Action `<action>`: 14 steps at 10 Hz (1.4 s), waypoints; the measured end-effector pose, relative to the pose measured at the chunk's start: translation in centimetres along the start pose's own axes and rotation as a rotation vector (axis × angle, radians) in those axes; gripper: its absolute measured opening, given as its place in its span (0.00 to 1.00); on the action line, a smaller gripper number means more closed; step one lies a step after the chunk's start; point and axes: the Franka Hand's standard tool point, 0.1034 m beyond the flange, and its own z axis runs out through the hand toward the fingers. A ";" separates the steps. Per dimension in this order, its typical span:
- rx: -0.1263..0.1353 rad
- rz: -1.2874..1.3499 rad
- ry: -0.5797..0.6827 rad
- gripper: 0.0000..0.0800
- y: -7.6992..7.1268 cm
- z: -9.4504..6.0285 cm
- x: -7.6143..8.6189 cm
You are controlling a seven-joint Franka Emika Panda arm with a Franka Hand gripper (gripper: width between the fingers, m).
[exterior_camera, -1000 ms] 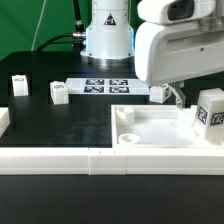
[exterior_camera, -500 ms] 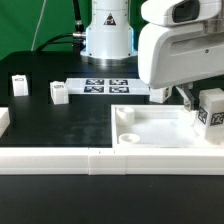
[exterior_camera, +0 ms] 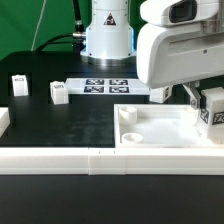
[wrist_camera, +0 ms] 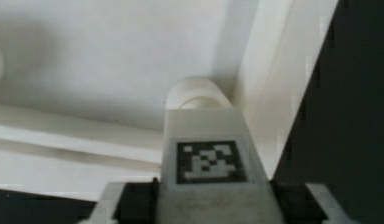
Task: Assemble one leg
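At three o'clock in the exterior view, the picture's edge cuts off the leg point(exterior_camera: 212, 108) and the panel point(exterior_camera: 150, 130) under it. The wrist view is blurred, and the edge crops the gripper point(wrist_camera: 210, 208) fingers point(wrist_camera: 136, 205).

Your exterior view sits low, close to table height, and looks across the black table point(exterior_camera: 60, 125) and over the white panel point(exterior_camera: 160, 132) toward the robot base point(exterior_camera: 105, 35) behind the panel. Your wrist view rides on the arm and looks along the gripper point(wrist_camera: 207, 205) down onto the panel point(wrist_camera: 82, 50) from very near, the leg point(wrist_camera: 207, 150) filling its foreground. Both views share the leg point(exterior_camera: 211, 108) and the stretch of panel beneath it.
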 end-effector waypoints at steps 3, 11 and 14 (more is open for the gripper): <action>0.010 0.396 0.037 0.37 0.1 0.2 -0.4; 0.042 1.215 0.042 0.37 -0.1 0.3 -0.4; 0.048 1.275 0.026 0.37 -0.2 0.3 -0.4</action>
